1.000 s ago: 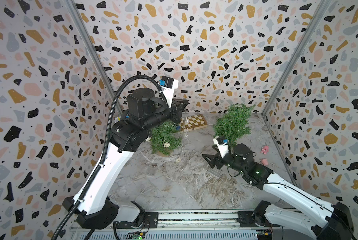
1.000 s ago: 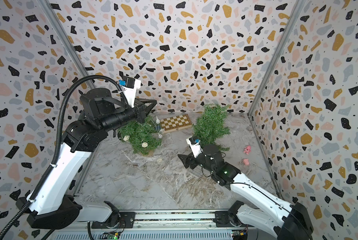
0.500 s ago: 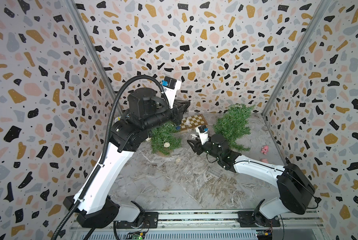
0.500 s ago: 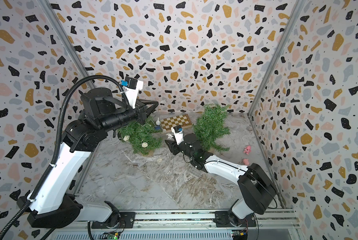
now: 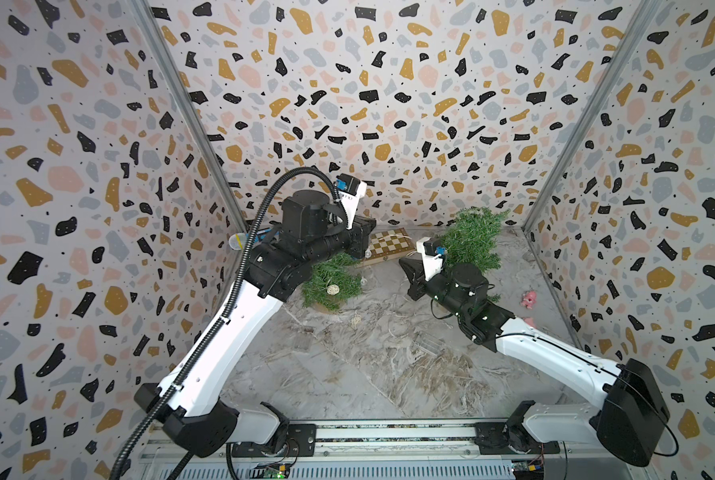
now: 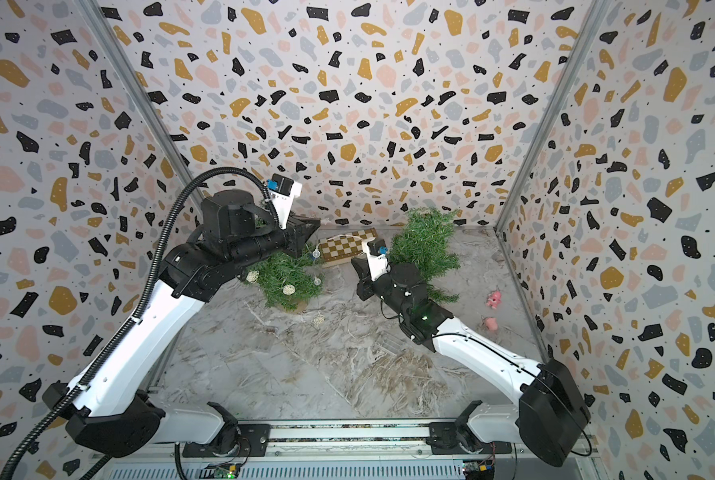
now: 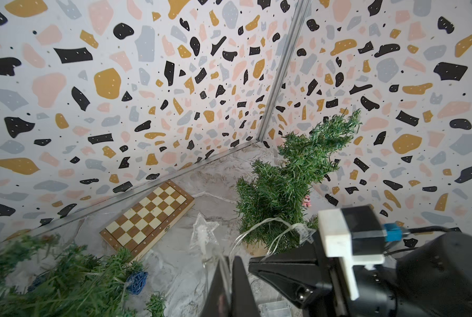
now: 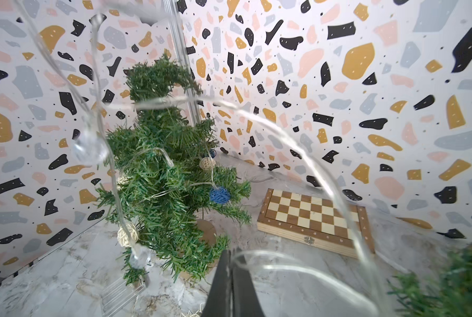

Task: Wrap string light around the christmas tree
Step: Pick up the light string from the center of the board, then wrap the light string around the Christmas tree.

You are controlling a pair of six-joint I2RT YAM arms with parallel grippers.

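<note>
Right wrist view puts our right gripper (image 8: 230,255) pinched shut on the string light (image 8: 89,148). Its clear wire loops up from the jaw tips and drapes across the Christmas tree (image 8: 160,170), which carries rattan balls (image 8: 208,164). Our left gripper (image 7: 230,260) is closed on the same wire. A chessboard (image 8: 311,216) lies just beside the tree, and a second tree (image 7: 284,186) stands well apart.
</note>
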